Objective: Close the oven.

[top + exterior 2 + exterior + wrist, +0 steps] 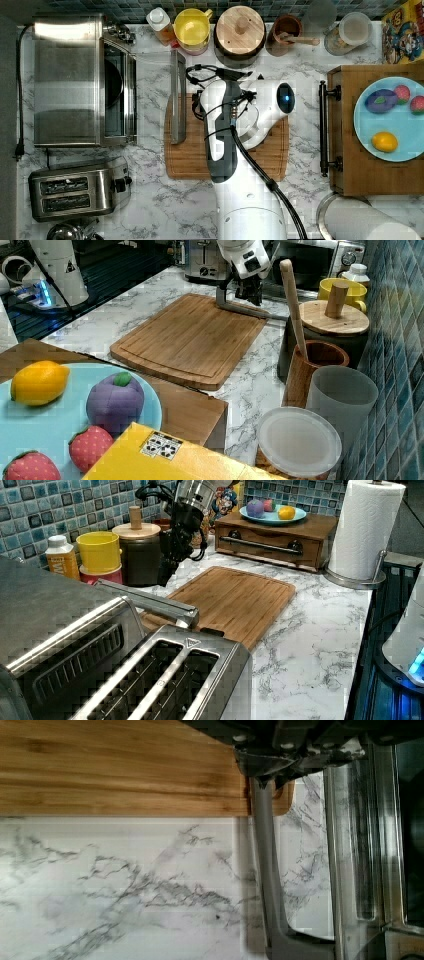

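Oven (75, 80) door down flat, handle (177, 97) over the board (250, 155), centre of top view. My end effector (167, 565) sits beside handle to lift; fingers: almost closed.

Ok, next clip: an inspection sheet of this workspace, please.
Surface: white marble counter, bamboo cutting board at centre.
Job's things: stainless-steel toaster oven, glass door dropped open, bar handle over the board's edge.
Clutter: two-slot steel toaster, yellow mug, wooden-lidded canister, paper towel roll, plate of toy fruit.
Grippers: black gripper beside the handle.
Cables: black cable along the arm.
Surroundings: blue tiled backsplash.
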Available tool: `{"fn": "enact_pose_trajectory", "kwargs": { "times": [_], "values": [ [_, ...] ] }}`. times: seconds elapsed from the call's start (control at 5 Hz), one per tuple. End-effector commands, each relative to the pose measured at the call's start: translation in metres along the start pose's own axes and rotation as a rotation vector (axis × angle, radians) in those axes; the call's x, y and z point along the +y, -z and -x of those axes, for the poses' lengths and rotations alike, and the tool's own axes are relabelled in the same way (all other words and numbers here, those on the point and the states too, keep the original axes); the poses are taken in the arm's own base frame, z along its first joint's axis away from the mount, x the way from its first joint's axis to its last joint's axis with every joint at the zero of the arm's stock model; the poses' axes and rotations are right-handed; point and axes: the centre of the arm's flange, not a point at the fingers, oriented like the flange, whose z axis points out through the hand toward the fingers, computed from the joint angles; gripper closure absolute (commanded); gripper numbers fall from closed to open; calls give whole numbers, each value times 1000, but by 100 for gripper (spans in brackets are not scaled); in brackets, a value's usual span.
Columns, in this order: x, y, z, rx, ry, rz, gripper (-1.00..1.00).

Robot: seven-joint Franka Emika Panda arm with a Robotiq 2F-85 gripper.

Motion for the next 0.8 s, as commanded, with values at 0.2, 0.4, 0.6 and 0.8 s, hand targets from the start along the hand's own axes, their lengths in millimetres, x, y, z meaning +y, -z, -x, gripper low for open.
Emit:
{"fn": "enact_pose_trajectory", "kwargs": {
  "times": [0.2,0.4,0.6,0.8],
  "values": [
    [-64,-23,-17,-15,99,-92,100],
    [-74,-35,-21,-25,74,-106,100],
    [-77,-49,-29,-70,39,-110,100],
    [-75,-69,-36,-128,17,-124,100]
  ]
}}
